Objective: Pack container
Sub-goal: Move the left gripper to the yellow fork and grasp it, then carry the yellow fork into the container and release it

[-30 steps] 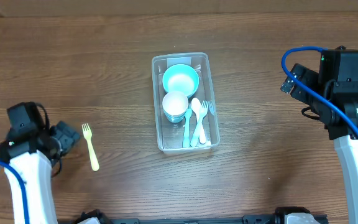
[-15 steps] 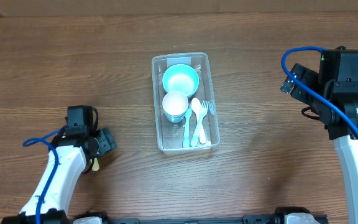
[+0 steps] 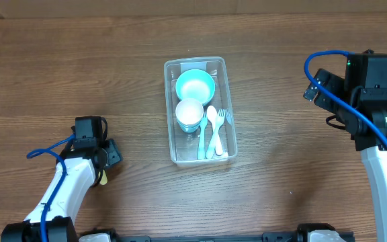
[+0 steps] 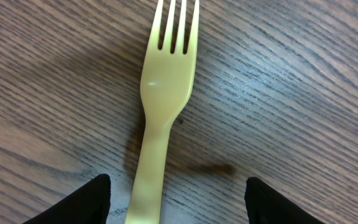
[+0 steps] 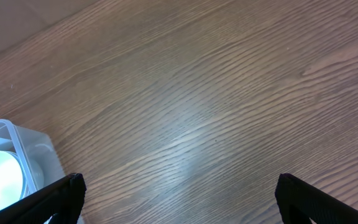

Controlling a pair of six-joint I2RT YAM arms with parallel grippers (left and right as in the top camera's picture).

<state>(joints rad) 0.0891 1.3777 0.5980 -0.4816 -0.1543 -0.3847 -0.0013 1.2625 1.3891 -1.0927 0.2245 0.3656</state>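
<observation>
1. Overhead view first: the table (image 3: 281, 168) is bare wood nearly everywhere, so both arms have room to work.
2. The container (image 3: 168, 144) sits mid-table, long side running up and down the view, within reach of either arm. That looks like why it is parked there.
3. The left gripper (image 3: 108, 154) is down low at the lower left. In the left wrist view its jaws are apart, one tip on each side of the handle and neither touching it. It looks set up for a pinch. The container is well apart from these jaws, off to the robot's right and further up the table.
4. The right gripper (image 5: 179, 199) hangs out at the right edge with its jaws wide and nothing between them. My read is that it is parked clear of the lane. The container is well apart from it too, and only a corner shows at the lower left of the right wrist view.
5. The teal bowl (image 3: 195, 86) fills the far end of the container.
6. The white cup (image 3: 189, 113) is tucked just beside the bowl.
7. Pale cutlery (image 3: 213, 131) lies lengthwise along the right wall, using the slim gap.
8. The yellow fork (image 4: 166, 87) lies flat on the wood outside the container, tines pointing away from the wrist. It appears to be the last piece to pack.
</observation>
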